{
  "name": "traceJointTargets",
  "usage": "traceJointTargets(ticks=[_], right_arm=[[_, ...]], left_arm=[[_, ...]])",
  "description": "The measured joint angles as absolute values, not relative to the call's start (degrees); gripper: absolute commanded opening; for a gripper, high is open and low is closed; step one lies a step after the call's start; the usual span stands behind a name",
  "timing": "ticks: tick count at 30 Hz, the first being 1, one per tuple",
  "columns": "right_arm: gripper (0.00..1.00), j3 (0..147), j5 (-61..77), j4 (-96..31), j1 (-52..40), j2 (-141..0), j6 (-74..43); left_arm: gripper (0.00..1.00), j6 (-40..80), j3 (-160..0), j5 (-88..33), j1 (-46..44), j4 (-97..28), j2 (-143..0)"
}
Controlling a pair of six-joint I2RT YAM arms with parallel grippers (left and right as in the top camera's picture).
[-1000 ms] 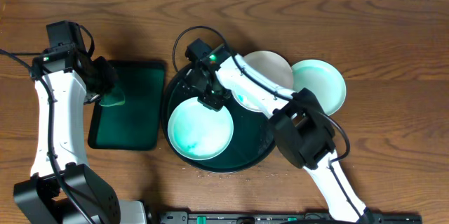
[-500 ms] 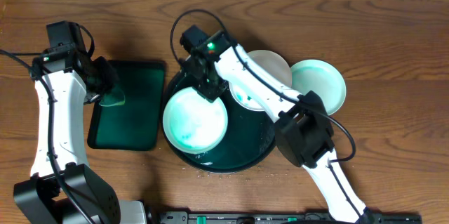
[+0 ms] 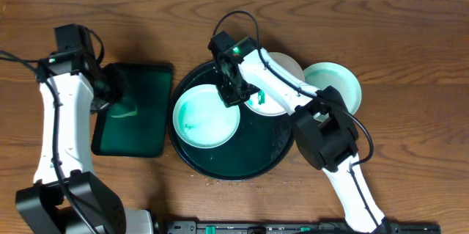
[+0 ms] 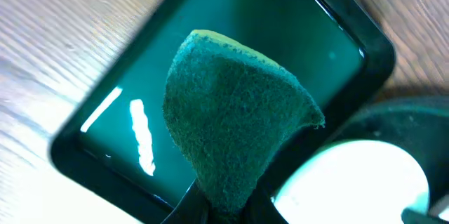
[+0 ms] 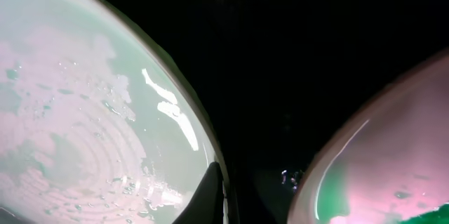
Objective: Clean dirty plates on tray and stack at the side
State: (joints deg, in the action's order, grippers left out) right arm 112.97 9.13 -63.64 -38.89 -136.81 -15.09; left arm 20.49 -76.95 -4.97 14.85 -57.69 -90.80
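A pale mint plate [image 3: 207,117], wet with faint teal streaks, lies on the left half of the black round tray [image 3: 227,162]. My right gripper [image 3: 233,94] is shut on its far right rim; in the right wrist view one finger [image 5: 209,190] lies over the plate's [image 5: 84,112] edge. A white plate [image 3: 284,78] with a teal smear overlaps the tray's far right rim and also shows in the right wrist view [image 5: 393,161]. A second mint plate [image 3: 335,87] lies on the table to its right. My left gripper [image 3: 117,96] is shut on a green sponge [image 4: 231,119].
A dark green rectangular tray [image 3: 135,128] lies left of the black tray, under the sponge, and also shows in the left wrist view [image 4: 126,76]. Bare wooden table [image 3: 410,146] surrounds the trays. The right arm spans the black tray's right side.
My right gripper has swung back and to the right, sliding the mint plate a little toward the far side of the tray. The left gripper with the sponge has shifted slightly right.
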Motion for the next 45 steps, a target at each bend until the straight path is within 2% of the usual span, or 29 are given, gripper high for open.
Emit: traceJointTargets(ticks=[8,14,18,25,29,32,45], right_arm=[[0.01,111.74,12.45,-62.67,-37.78,-136.42,-16.38],[0.01,111.61,12.62,-62.54,-37.78,-136.42,-16.38],[0.01,111.61,12.64,-62.61,-37.78,-136.42,-16.36],[0.01,111.61,13.04,-62.72,-37.78,-136.42,-16.36],[0.01,111.53,13.50,-62.81,-37.85,-136.42,-16.36],[0.01,111.50,13.50,-62.76,-37.85,-136.42,-16.36],[0.01,111.42,13.52,-62.61,-37.85,-136.42,-16.34]], left_arm=[[0.07,25.41,-69.67,-6.33,-2.46,-53.12,-90.78],[0.07,25.56,-60.45,-6.61,-11.38,-42.41,-91.07],[0.07,26.65,-60.07,-2.28,-15.59,-41.19,-92.71],[0.07,31.57,-60.07,7.97,-16.19,-39.51,-100.64],[0.07,34.09,-60.36,8.71,-16.56,-38.98,-102.91],[0.07,33.76,-60.58,5.30,-15.97,-38.52,-103.09],[0.07,14.26,-61.12,-16.23,-15.44,-33.76,-103.81]])
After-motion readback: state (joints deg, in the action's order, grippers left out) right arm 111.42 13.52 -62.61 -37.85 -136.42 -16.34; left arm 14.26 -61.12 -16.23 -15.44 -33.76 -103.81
